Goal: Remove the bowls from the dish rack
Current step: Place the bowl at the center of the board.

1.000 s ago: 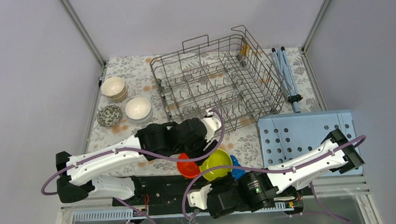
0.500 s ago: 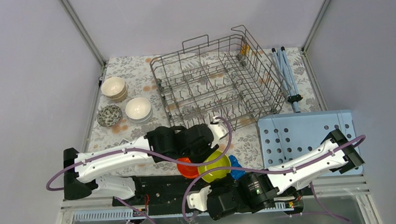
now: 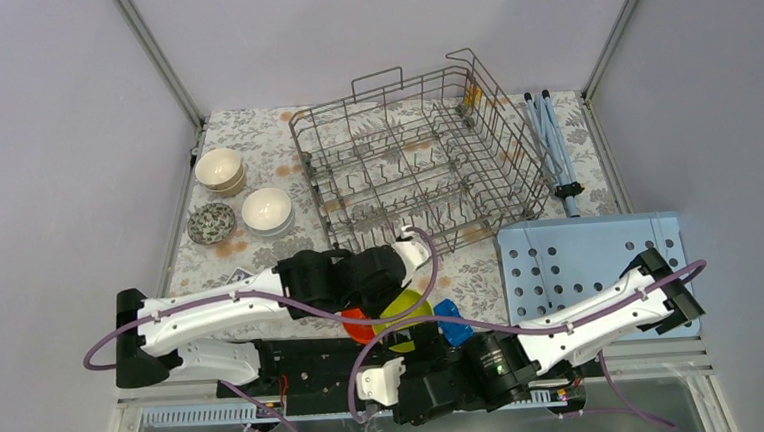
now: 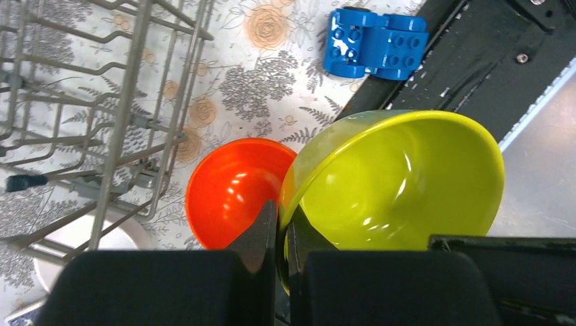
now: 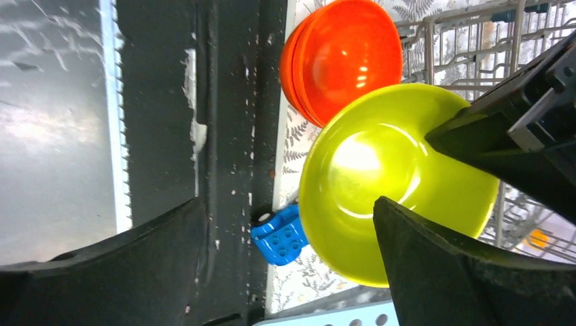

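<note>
A yellow-green bowl [image 4: 401, 176] hangs tilted over the table's near edge, and my left gripper [image 4: 280, 210] is shut on its rim. My right gripper [image 5: 289, 204] stands open just below this bowl [image 5: 380, 183], one finger on each side and neither touching it. An orange bowl [image 3: 360, 328] sits on the cloth right beside it. Two stacks of white and cream bowls [image 3: 266, 209] and a patterned bowl [image 3: 211, 223] rest at the far left. The grey wire dish rack [image 3: 415, 169] stands behind, its tines bare in the top view.
A blue toy car [image 3: 452, 322] lies to the right of the held bowl. At the right lies a light-blue perforated board [image 3: 591, 253], with a folded blue-legged stand [image 3: 552, 140] behind it. The black arm-base rail [image 5: 231, 136] runs along the near edge.
My left gripper came down from the rack's front and shut on the yellow-green bowl's rim. My right gripper opened and let go of that bowl, which shifted slightly left.
</note>
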Available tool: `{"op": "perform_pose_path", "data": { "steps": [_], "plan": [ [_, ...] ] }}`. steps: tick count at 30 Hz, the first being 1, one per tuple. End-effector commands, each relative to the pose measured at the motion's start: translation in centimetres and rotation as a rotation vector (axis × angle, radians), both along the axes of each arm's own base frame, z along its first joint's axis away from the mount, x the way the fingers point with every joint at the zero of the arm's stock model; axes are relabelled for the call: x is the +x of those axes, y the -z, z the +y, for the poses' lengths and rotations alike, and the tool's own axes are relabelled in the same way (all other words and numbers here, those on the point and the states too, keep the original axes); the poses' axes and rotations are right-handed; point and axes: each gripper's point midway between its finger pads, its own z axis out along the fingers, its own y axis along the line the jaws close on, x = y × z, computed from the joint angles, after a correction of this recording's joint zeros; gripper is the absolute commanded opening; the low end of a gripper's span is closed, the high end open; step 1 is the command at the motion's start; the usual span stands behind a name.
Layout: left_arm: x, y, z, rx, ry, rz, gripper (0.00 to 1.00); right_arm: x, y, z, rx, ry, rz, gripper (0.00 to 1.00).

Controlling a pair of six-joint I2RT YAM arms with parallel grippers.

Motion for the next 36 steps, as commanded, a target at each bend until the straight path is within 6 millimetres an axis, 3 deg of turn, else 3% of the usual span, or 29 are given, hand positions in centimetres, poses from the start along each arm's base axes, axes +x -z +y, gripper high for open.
{"op": "perform_pose_path", "data": {
  "steps": [1,6,13,17,20,23,27,29,36],
  "plan": [
    [2.1,-2.9,0.3,-0.122,-0.119,-0.101,0.0,-2.3,-3.1,2.3,0.213,0.038,0.173,1.0],
    [4.9,-4.8,1.9,-0.196,-0.277,-0.162,0.0,-2.6,-6.9,3.6,0.478,0.111,0.309,1.0],
    [11.3,-7.8,7.9,-0.358,-0.621,-0.21,0.0,-0.3,-10.7,4.2,0.807,0.229,0.332,1.0],
    [12.5,-9.5,11.5,-0.466,-0.799,-0.256,0.0,0.8,-12.7,4.6,0.918,0.263,0.298,1.0],
    [12.2,-10.4,14.5,-0.527,-0.93,-0.296,0.0,1.6,-14.1,4.8,0.982,0.285,0.257,1.0],
    [11.6,-10.1,17.5,-0.542,-1.068,-0.332,0.0,3.6,-15.3,4.8,1.031,0.362,0.234,1.0],
    [11.1,-7.8,20.4,-0.504,-1.217,-0.36,0.0,7.6,-15.5,4.6,1.065,0.51,0.338,1.0],
    [11.0,-7.0,21.2,-0.488,-1.264,-0.365,0.0,9.0,-15.7,4.1,1.095,0.544,0.361,1.0],
    [12.3,-5.5,22.4,-0.474,-1.369,-0.38,0.0,10.7,-15.3,1.6,1.178,0.635,0.33,1.0]
  ]
}}
